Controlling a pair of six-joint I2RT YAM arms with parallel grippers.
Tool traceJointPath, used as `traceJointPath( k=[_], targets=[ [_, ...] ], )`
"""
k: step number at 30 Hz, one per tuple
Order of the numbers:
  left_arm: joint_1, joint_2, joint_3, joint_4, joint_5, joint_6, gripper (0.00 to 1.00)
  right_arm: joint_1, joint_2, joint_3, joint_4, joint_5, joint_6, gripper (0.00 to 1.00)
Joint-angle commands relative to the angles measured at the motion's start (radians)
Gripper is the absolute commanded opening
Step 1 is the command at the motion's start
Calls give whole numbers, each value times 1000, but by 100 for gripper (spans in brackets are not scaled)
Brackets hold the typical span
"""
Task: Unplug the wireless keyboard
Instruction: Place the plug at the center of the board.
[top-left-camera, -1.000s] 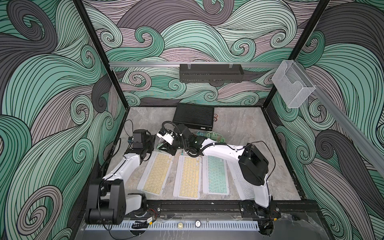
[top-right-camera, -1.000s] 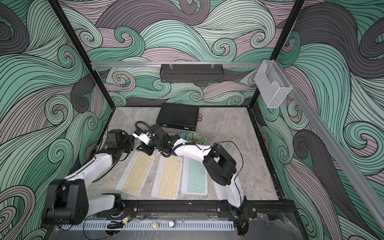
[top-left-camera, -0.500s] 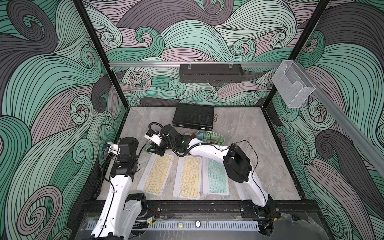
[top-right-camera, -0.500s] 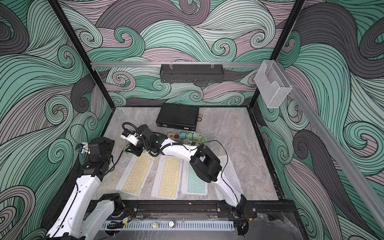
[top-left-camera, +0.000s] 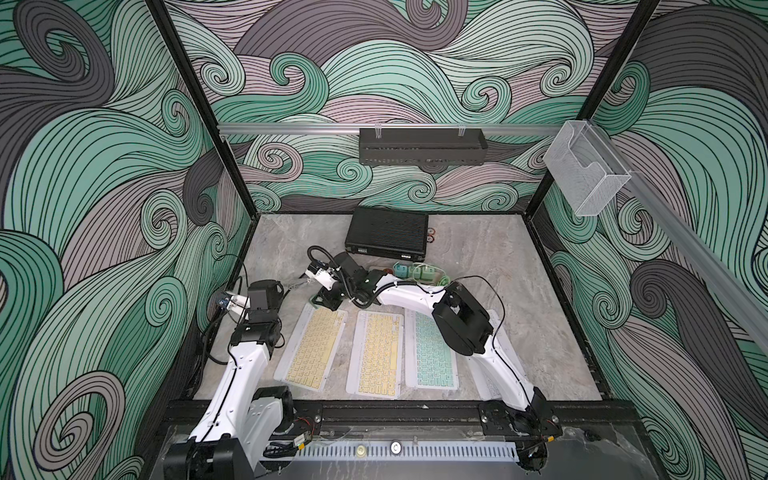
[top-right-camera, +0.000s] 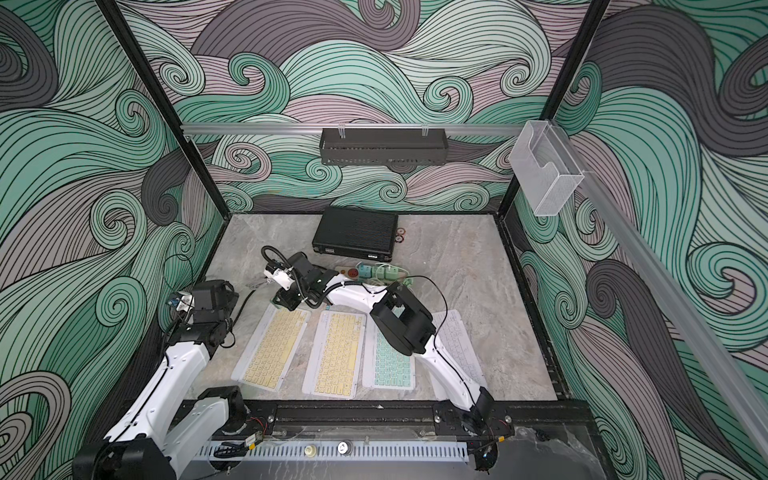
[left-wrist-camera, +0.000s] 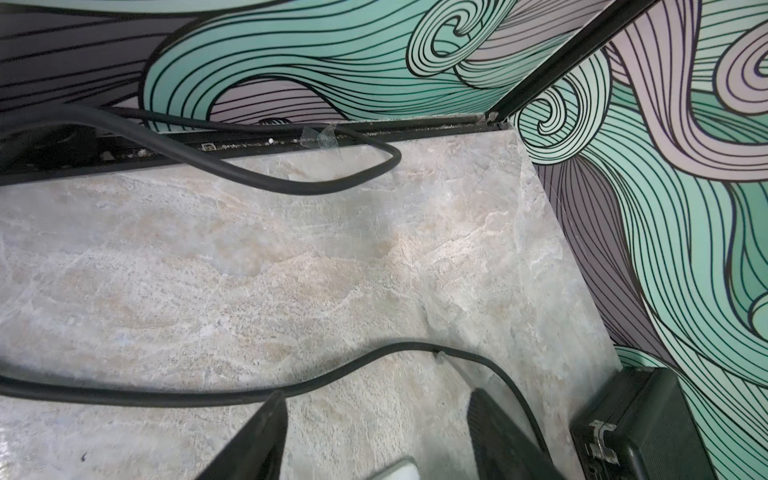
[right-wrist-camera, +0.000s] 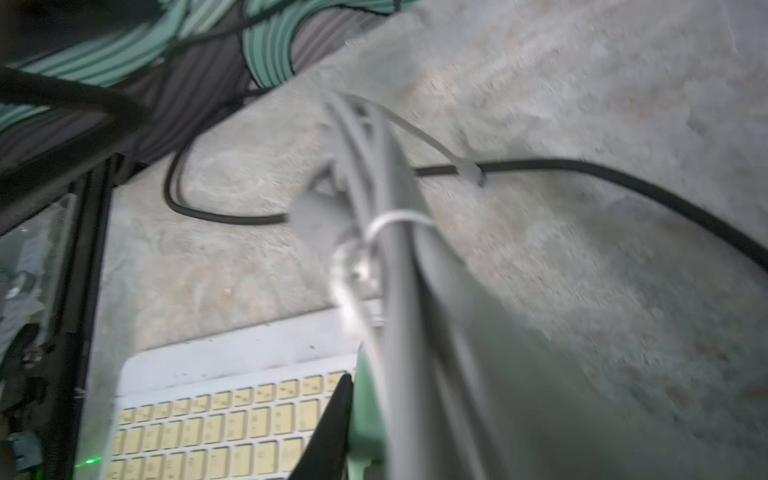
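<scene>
Between the right gripper's (top-left-camera: 329, 298) narrow jaws sat the grey cable bundle (right-wrist-camera: 395, 257), with the yellow keyboard (right-wrist-camera: 232, 415) just beside them and the plug too blurred to judge, so a skewed tug risked dragging the keyboard, while the left gripper's (left-wrist-camera: 376, 399) jaws stood wide and empty.

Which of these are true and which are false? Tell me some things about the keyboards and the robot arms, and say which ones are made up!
1. Two keyboards have yellow keys. True.
2. The black box sits on top of a keyboard. False: it stands apart, at the back of the table.
3. The jaws of the left arm hold a keyboard. False: they are open and empty.
4. The jaws of the right arm grip a grey cable. True.
</scene>
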Motion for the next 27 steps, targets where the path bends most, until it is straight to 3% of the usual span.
traceJointPath(
  k=[1,4,8,13,20,27],
  targets=[
    [6,23,39,19,44,39,70,-29,5,-6,18,22,47,0],
    [6,39,39,38,77,50,69,-42,20,7,25,21,67,6],
    [6,57,45,56,111,71,68,-47,51,43,6,26,75,28],
    [6,70,53,53,112,80,68,-48,57,71,-43,56,35,46],
    [7,55,53,54,122,86,67,-61,6,86,-118,148,-29,60],
    [6,62,50,66,125,80,67,-92,-25,117,-208,175,-77,68]
  ],
)
